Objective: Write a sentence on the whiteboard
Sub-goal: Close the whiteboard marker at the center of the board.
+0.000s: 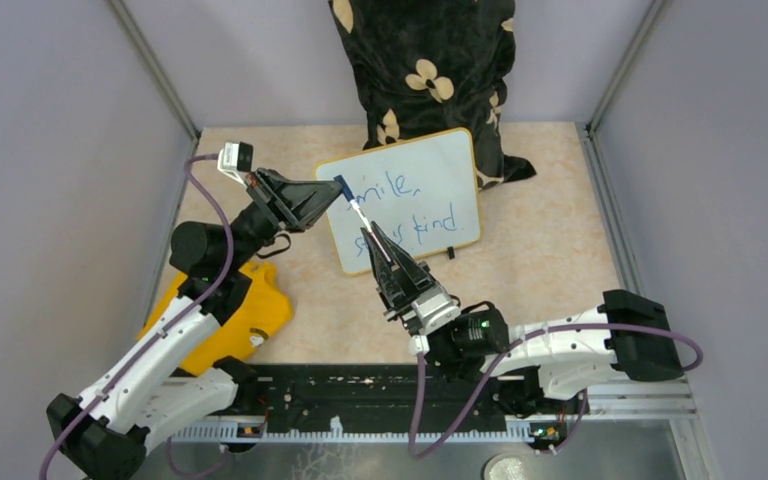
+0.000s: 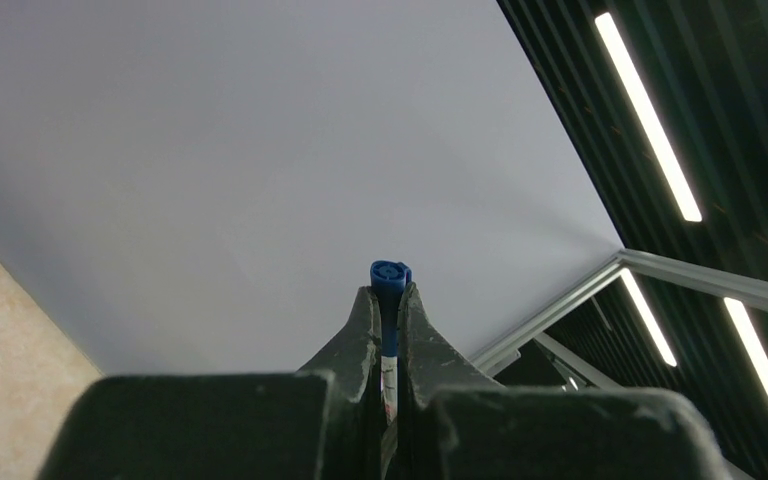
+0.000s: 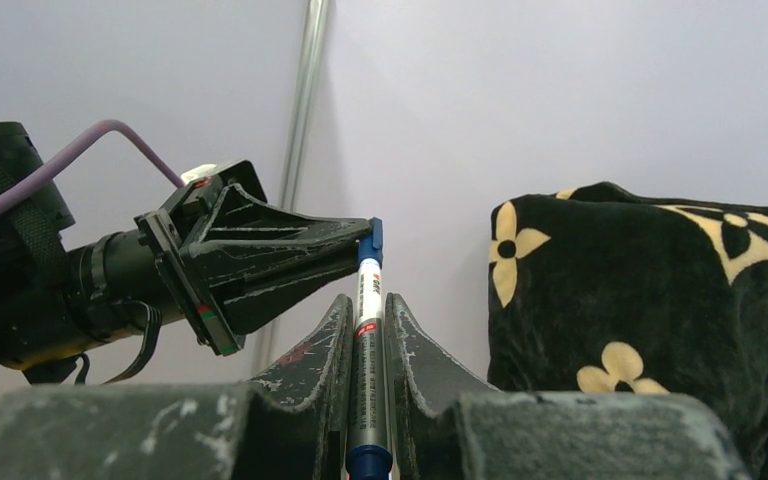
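Note:
The whiteboard leans at the back of the table, facing the arms. On it is the sentence in blue, "smile, stay kind", its left letters hidden behind the grippers. In front of the board a marker is held up between both arms. My right gripper is shut on the grey and white barrel. My left gripper comes in from the left and is shut on the blue cap, which sits on the marker's far end.
A black cushion with cream flowers props the board from behind and fills the right of the right wrist view. A yellow cloth lies under the left arm. Grey walls and metal corner posts enclose the table.

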`<act>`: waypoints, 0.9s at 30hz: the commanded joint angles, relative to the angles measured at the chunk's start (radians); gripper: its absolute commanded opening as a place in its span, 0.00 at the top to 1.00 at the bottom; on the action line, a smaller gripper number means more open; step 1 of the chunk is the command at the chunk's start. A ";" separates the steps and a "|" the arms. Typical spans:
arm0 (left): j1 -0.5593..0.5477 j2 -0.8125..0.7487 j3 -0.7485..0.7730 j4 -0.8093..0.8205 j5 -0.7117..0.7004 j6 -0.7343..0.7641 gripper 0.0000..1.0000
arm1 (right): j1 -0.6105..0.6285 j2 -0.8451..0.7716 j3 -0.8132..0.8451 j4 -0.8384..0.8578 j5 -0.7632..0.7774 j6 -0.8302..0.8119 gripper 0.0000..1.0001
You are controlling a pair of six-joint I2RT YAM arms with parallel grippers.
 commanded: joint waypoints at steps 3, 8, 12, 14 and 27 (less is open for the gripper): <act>-0.074 0.012 -0.011 0.026 0.029 0.029 1.00 | -0.010 0.005 0.069 0.179 -0.014 -0.009 1.00; -0.115 0.021 -0.009 0.027 0.013 0.052 1.00 | -0.012 0.008 0.074 0.180 -0.010 -0.015 1.00; -0.136 0.022 -0.006 0.016 -0.001 0.077 1.00 | -0.012 0.008 0.073 0.179 -0.005 -0.020 1.00; -0.144 0.022 -0.003 0.009 -0.002 0.088 1.00 | -0.012 0.007 0.072 0.180 -0.004 -0.021 1.00; -0.271 0.059 -0.037 0.009 -0.035 0.132 1.00 | -0.026 0.004 0.070 0.179 -0.001 -0.022 1.00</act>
